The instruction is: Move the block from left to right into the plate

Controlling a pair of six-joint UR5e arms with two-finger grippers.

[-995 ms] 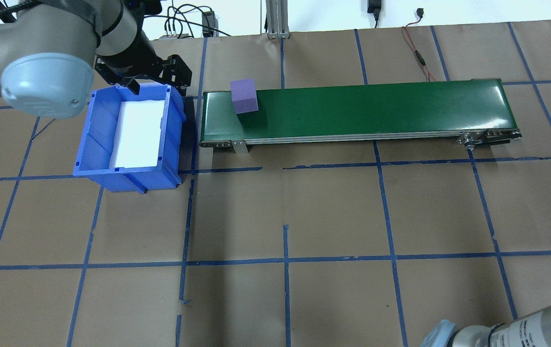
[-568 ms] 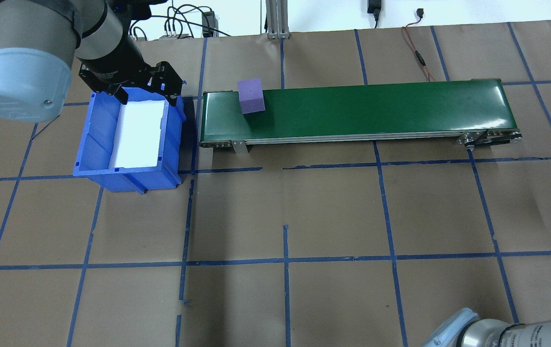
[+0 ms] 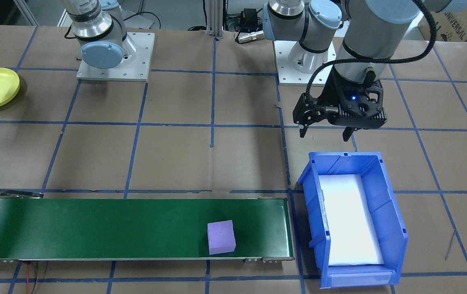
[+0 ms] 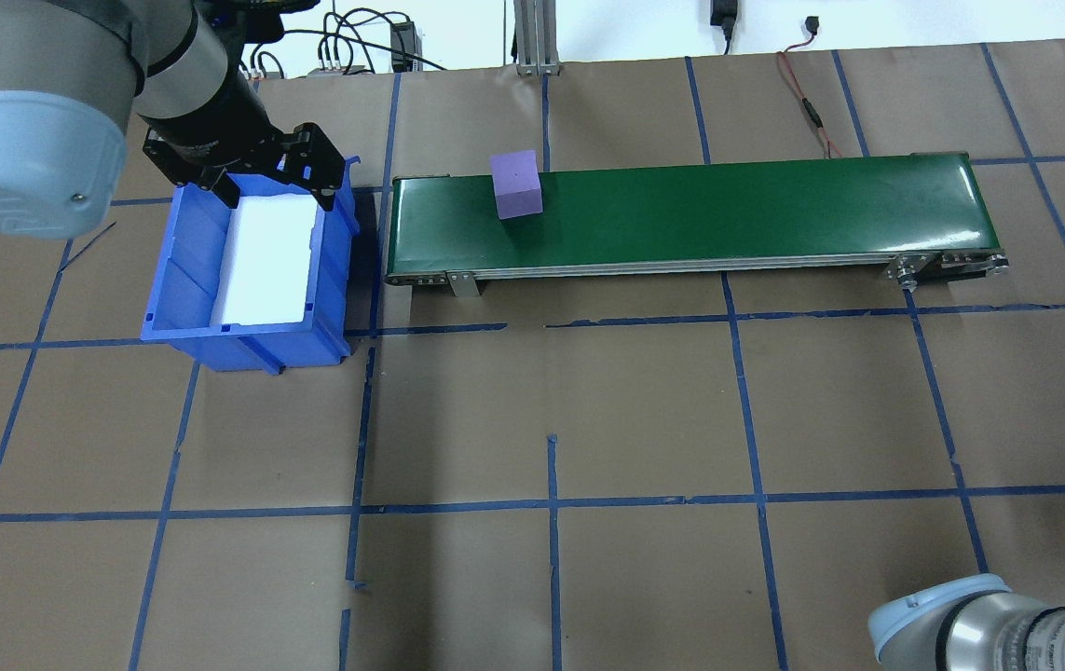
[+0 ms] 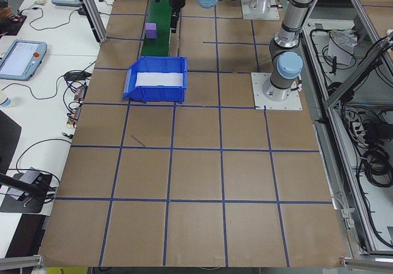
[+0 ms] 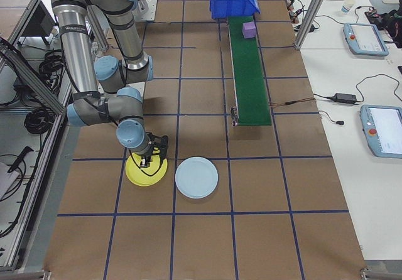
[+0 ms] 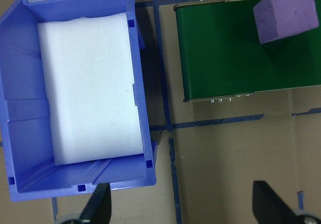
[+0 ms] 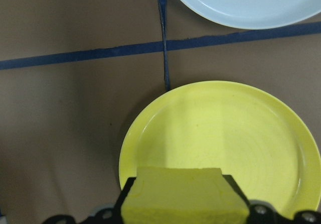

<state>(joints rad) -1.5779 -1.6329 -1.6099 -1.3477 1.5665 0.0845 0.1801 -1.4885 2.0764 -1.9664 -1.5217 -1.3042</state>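
Right pincer grips yellow block | plate right below: release it | purple block left.

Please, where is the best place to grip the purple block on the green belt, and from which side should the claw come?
Probably from straight above. The purple block stands flat on the green belt, with its top face and all four sides free and nothing near it. Close the fingers on two opposite upright faces, about halfway up. It sits slightly turned on the belt, so turn the claw to match those faces.
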